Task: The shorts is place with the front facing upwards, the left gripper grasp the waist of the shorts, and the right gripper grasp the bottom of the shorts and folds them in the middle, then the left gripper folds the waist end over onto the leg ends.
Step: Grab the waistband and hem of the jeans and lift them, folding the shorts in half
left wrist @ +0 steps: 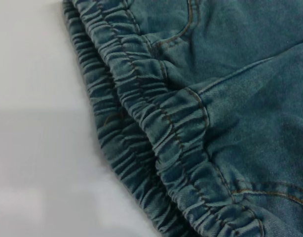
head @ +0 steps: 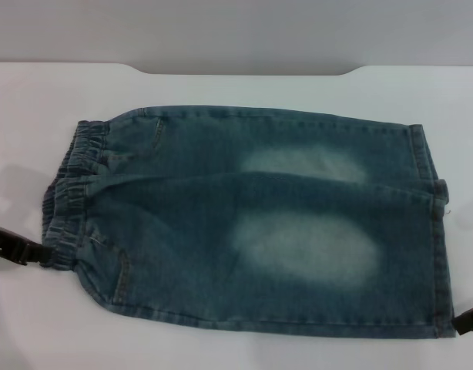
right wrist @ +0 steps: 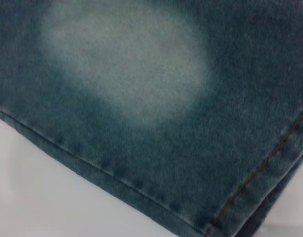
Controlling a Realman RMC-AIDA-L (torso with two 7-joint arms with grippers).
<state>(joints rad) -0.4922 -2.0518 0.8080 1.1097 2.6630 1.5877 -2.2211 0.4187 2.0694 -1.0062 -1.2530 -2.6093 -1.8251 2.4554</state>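
The blue-green denim shorts (head: 252, 223) lie flat on the white table, front up, with pale washed patches on both legs. The puckered waist (head: 71, 193) is at the left and the bottom hems (head: 437, 231) are at the right. My left gripper (head: 25, 250) reaches in from the left edge and touches the near corner of the waist. My right gripper (head: 469, 317) sits at the near right corner of the hem. The left wrist view shows the ruffled waist (left wrist: 156, 128) up close. A stitched hem corner (right wrist: 260, 182) fills the right wrist view.
The white table (head: 36, 100) extends around the shorts on all sides. Its far edge (head: 244, 71) has a shallow cut-out behind the shorts, with a grey wall beyond.
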